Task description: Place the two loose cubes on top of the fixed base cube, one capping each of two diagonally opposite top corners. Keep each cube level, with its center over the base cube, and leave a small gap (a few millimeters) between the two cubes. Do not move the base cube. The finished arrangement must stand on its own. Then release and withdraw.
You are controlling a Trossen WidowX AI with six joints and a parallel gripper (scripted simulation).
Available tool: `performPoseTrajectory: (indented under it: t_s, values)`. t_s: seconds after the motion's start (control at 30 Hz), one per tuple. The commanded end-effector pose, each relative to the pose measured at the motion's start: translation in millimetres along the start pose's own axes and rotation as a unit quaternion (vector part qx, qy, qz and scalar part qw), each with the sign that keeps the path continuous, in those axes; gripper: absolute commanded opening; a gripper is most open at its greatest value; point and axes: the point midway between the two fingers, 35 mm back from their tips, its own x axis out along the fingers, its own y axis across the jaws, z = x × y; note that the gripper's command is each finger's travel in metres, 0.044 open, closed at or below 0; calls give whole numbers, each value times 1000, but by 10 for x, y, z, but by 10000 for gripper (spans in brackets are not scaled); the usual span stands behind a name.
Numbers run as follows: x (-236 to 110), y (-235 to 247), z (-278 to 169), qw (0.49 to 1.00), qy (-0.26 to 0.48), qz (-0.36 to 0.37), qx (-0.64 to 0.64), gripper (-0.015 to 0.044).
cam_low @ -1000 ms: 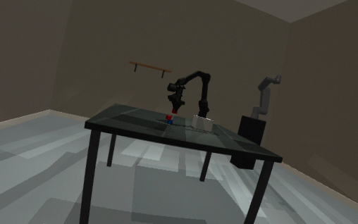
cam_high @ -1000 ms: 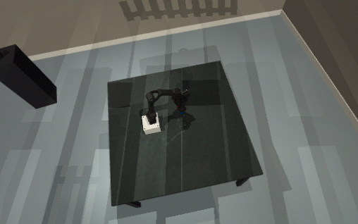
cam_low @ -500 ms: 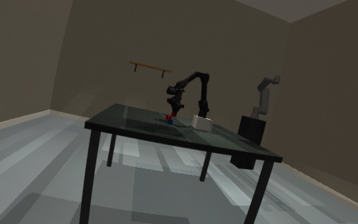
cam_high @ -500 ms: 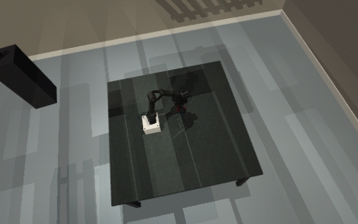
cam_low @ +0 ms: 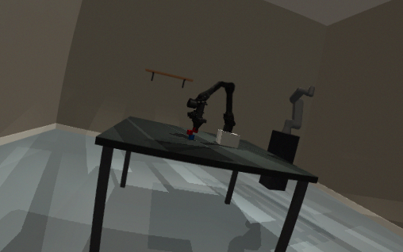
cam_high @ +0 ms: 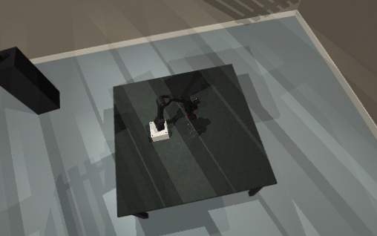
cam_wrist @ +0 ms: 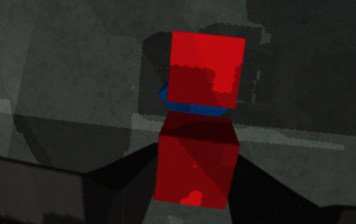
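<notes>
In the wrist view my gripper (cam_wrist: 195, 157) is shut on a red cube (cam_wrist: 195, 165), held about level with the red cube on the stack. Right beyond it a second red cube (cam_wrist: 207, 65) sits on the blue base cube (cam_wrist: 197, 108), of which only a thin edge and one corner show beneath. The held cube is close beside the stack, nearer to the camera, and I cannot tell whether it touches. In the exterior view the gripper (cam_low: 195, 127) hangs over the blue base cube (cam_low: 191, 137) with red (cam_low: 189, 131) on top of it. In the top view the gripper (cam_high: 192, 111) is near the table's middle.
The arm stands on a white block (cam_high: 159, 132) (cam_low: 228, 139) on the dark table (cam_high: 208, 167) (cam_low: 159, 147). A black box (cam_high: 26, 82) (cam_low: 282, 158) on the floor carries a grey arm (cam_low: 297, 107). A shelf (cam_low: 168, 75) hangs on the back wall.
</notes>
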Motion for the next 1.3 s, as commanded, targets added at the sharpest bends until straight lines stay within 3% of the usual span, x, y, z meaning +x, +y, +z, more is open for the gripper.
performPoseTrajectory:
  t_s: [0.0, 1.0, 1.13, 1.27]
  values:
    - [112, 8, -10, 1000, 2, 3, 1, 105]
    - [204, 8, -11, 1000, 2, 3, -3, 105]
    - [204, 8, -11, 1000, 2, 3, -3, 205]
    - [204, 8, -11, 1000, 2, 3, -3, 205]
